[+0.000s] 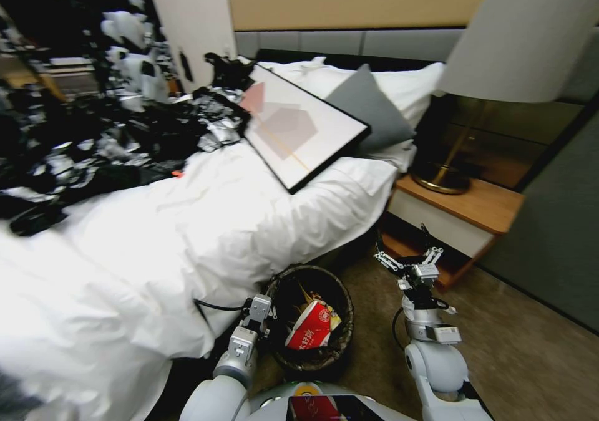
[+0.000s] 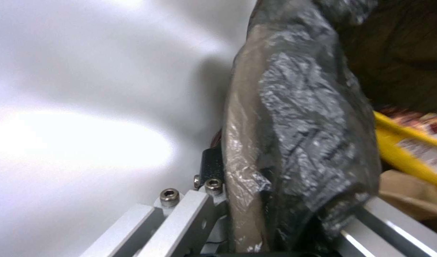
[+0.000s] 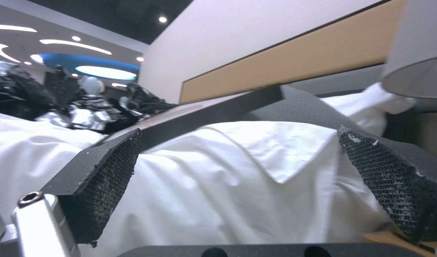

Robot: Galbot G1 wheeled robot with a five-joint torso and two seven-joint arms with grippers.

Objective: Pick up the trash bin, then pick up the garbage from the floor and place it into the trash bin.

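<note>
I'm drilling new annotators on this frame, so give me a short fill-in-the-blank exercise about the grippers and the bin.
1. The left gripper is shut on the rim of the ____.
2. The right gripper stands ____ and holds nothing.
3. A crushed red-and-white cup lies ____ the trash bin.
4. The framed picture rests on the ____.

Missing words: trash bin; open; inside; bed
</note>
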